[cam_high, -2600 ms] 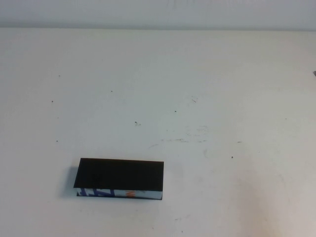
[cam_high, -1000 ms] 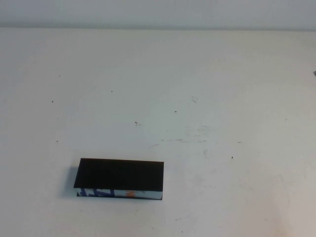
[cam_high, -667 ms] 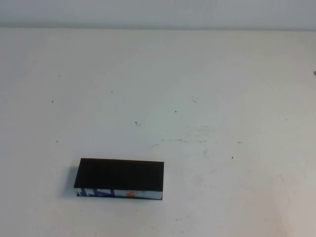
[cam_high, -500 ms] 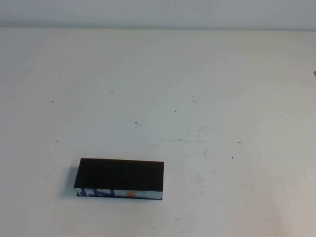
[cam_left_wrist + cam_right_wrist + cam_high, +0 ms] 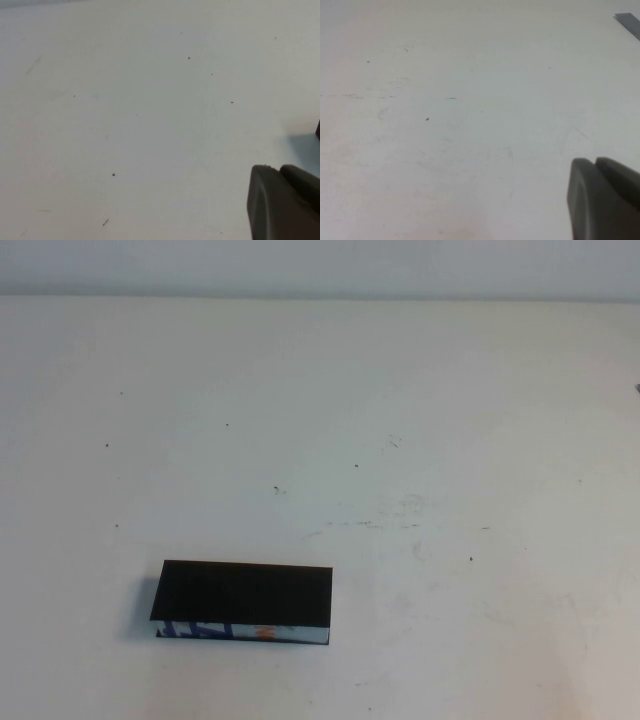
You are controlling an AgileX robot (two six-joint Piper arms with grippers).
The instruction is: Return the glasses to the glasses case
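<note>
The glasses case point(image 5: 242, 601) lies near the table's front left with its black lid facing up; its white side with blue pattern and an orange mark faces me. The glasses are out of view. My left gripper point(image 5: 277, 169) shows only in the left wrist view, shut and empty above bare table. My right gripper point(image 5: 594, 161) shows only in the right wrist view, shut and empty above bare table. Neither gripper shows in the high view.
The white table point(image 5: 400, 440) has small dark specks and faint scuffs. A small dark object point(image 5: 637, 389) sits at its right edge. A grey strip point(image 5: 627, 20) shows in the right wrist view.
</note>
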